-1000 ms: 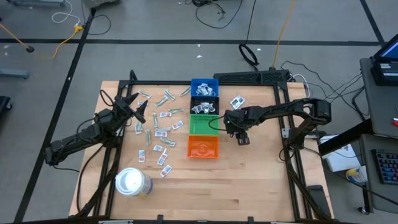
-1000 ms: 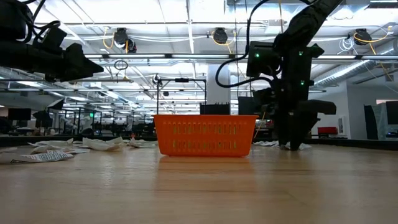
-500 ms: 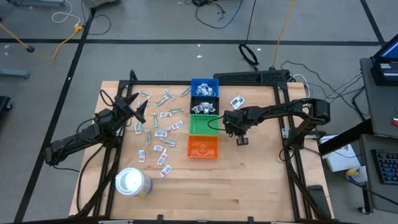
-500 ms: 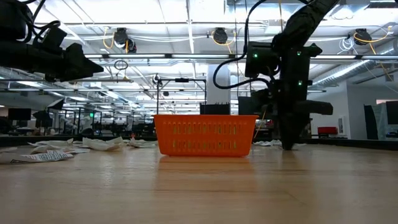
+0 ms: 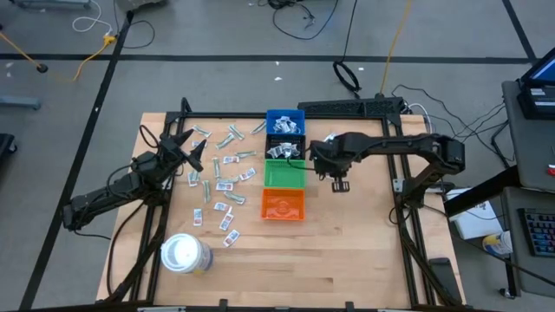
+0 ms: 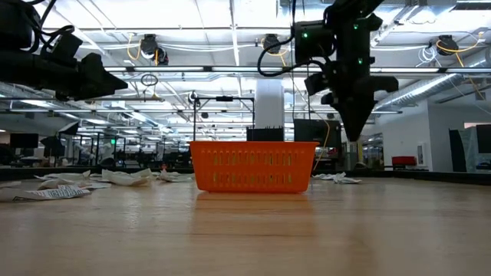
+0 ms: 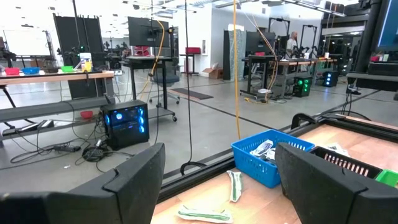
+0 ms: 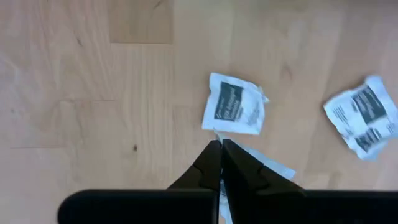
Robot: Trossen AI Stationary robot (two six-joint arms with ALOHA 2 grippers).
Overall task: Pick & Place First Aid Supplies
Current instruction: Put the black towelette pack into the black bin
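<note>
The right gripper (image 8: 220,149) is pinching a white packet (image 8: 261,163) between jaws pressed together at their tips, and is holding it raised off the wooden table (image 5: 364,243), just beside the green bin (image 5: 284,174) on its right. Two more white packets (image 8: 234,104) are lying flat on the wood beneath it. Other packets are sitting in the blue bin (image 5: 285,119), and many are lying scattered (image 5: 222,172) left of the bins. The left gripper (image 7: 217,180) is hovering over that scatter, jaws spread.
</note>
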